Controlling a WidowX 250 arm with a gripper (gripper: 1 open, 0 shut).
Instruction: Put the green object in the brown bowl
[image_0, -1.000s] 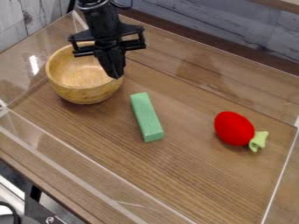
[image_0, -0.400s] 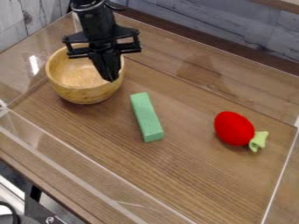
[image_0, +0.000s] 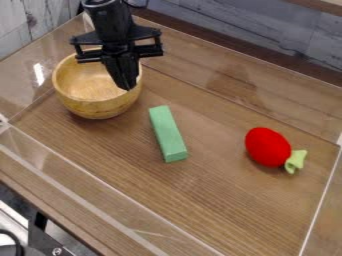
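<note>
From my seat at the remote station I look down at a wooden tabletop (image_0: 227, 200) with a dark brown grain running left to right, its surface glossy enough to throw pale reflections across the far half. Clear plastic walls (image_0: 325, 190) box in the work area; I can see their edges along the right side and the near side, and a strip along the far left. Behind the table stands a grey, weathered plank wall (image_0: 267, 25). At the lower left corner, below the table edge, some dark hardware shows, too small for me to make out. The black gripper (image_0: 127, 82) points down over the right rim of the brown bowl (image_0: 83, 95), its fingers drawn together into one narrow tip with nothing between them. The bowl sits near the back left of the table and I see nothing lying in it. The green object (image_0: 167, 133) lies flat on the wood, just right of the bowl and nearer to me, apart from both bowl and gripper. A red strawberry toy (image_0: 269, 147) with a small green stem rests well off to the right.
</note>
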